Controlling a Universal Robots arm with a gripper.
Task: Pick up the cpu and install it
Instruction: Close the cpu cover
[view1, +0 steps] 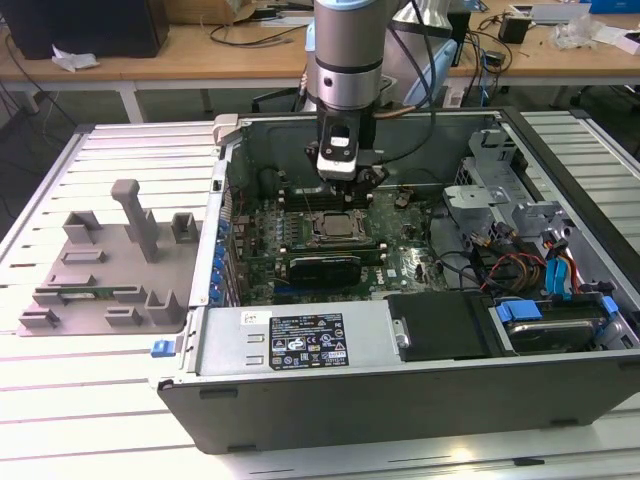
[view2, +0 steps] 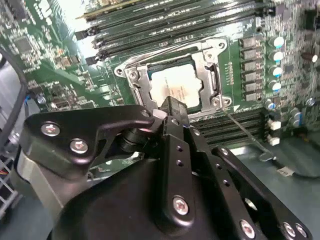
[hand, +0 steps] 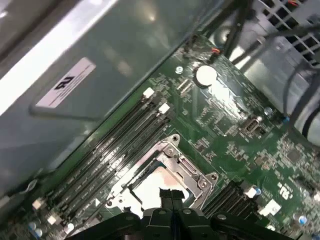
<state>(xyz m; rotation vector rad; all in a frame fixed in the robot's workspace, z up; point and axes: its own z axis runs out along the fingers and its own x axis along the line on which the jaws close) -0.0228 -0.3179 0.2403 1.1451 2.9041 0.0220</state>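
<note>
Here, a single robot arm (view1: 345, 60) reaches down into an open computer case (view1: 300, 400) that lies flat on a slatted white table (view1: 80, 420). Its gripper (view1: 345, 178) hangs just above the middle of the green motherboard (view1: 410, 255), directly over the socket frame (view2: 214, 82). In both wrist views the two black fingers (hand: 167, 196) are pressed together with nothing between them, so the gripper is closed and empty. The cpu (view2: 175, 87), a small pale square, lies inside the open frame, apparently flat, just beyond the fingertips; whether they touch it cannot be told. Rows of memory slots (view2: 175, 22) run beside the frame. On the exterior view's left, right beside the case, sits a grey plastic tray (view1: 100, 270). The step in hand looks like seating the cpu. Doing it well likely means keeping it level and square to the frame, pressing only lightly and straight down, and keeping the fingers clear of the thin metal lever (view2: 240, 129) beside the socket
</note>
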